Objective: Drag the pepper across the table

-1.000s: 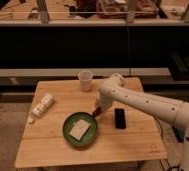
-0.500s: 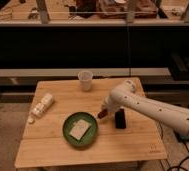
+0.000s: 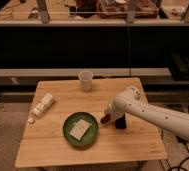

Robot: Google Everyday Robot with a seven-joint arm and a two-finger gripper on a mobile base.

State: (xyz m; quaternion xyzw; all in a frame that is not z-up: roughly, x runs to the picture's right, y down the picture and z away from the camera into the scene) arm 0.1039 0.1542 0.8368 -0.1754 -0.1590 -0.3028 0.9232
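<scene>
reaching lower than before, tool (image 3: 109,116) at pepper (image 3: 104,119), grip cannot be told, beside green plate (image 3: 68,134)

1. On the desk (image 3: 53,150), the plate (image 3: 67,132) sat just 6 o'clock of centre, a flat piece (image 3: 80,129) lying on it.
2. The cup (image 3: 86,80) stood at 12 o'clock, the bottle (image 3: 42,106) lay at 9 o'clock.
3. The pepper (image 3: 104,119) lay just 3 o'clock of the plate, the end effector (image 3: 109,116) on it and the phone (image 3: 120,123) beyond.
</scene>
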